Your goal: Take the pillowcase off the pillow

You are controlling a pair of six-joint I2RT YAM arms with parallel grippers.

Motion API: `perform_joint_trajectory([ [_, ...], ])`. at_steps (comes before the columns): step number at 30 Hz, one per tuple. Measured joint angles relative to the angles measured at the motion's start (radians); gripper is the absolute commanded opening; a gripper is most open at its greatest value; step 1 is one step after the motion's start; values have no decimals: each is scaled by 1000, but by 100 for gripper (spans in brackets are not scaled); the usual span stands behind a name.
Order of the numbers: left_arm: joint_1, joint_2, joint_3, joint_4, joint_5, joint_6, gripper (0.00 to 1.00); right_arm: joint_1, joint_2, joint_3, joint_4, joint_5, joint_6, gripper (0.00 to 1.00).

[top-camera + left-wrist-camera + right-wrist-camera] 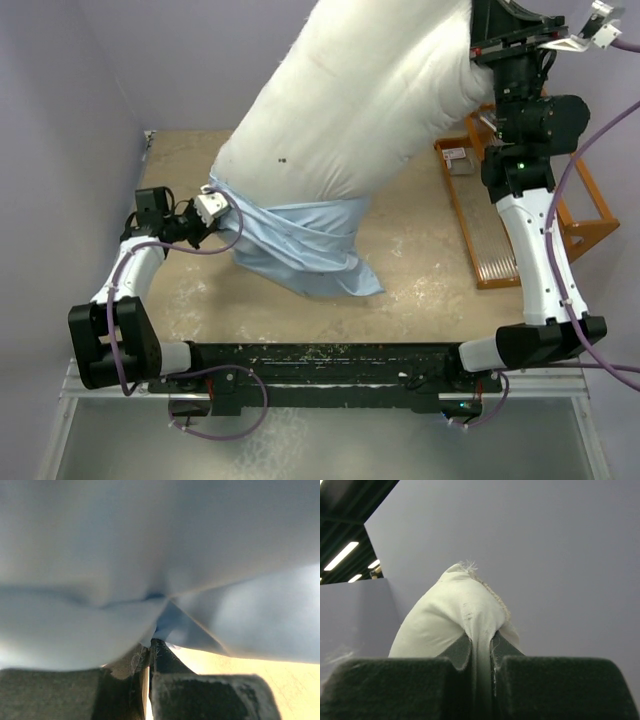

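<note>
The plump off-white pillow [370, 90] hangs slanted in the air from upper right to lower left. My right gripper [478, 52] is shut on its upper corner [465, 615], high above the table. The pale light-blue pillowcase [300, 245] still wraps the pillow's lower end and trails onto the table. My left gripper [208, 208] is shut on the pillowcase's left edge, near the table. In the left wrist view the blue fabric [160, 555] fills the frame and is pinched between the fingers [165, 660].
An orange wire rack [500, 215] stands on the table at the right, beside my right arm. Purple walls close in on the left and back. The tan tabletop [420, 280] shows in front of the pillowcase.
</note>
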Motion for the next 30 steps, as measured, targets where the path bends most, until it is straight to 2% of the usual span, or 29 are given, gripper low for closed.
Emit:
perform_joint_trajectory([
  [6, 20, 6, 5, -66, -29, -2, 0, -8, -55, -47, 21, 119, -37, 0],
  [13, 79, 36, 53, -145, -114, -4, 0, -34, -132, -69, 122, 223, -95, 0],
  [18, 99, 70, 162, -152, -170, -62, 0, -40, -148, -66, 138, 215, -114, 0],
  [24, 111, 100, 362, -60, -273, -230, 0, -53, -107, -67, 84, 186, -98, 0],
  [25, 111, 103, 394, -37, -289, -260, 11, -53, -99, -68, 71, 180, -90, 0],
  [26, 111, 105, 424, -14, -306, -290, 32, -53, -93, -68, 61, 175, -84, 0],
  [28, 111, 113, 487, 34, -329, -348, 92, -47, -77, -68, 48, 161, -66, 0],
  [29, 111, 119, 515, 43, -328, -369, 100, -40, -70, -68, 39, 156, -58, 0],
  [30, 111, 128, 552, 46, -319, -391, 99, -31, -69, -68, 37, 154, -57, 0],
])
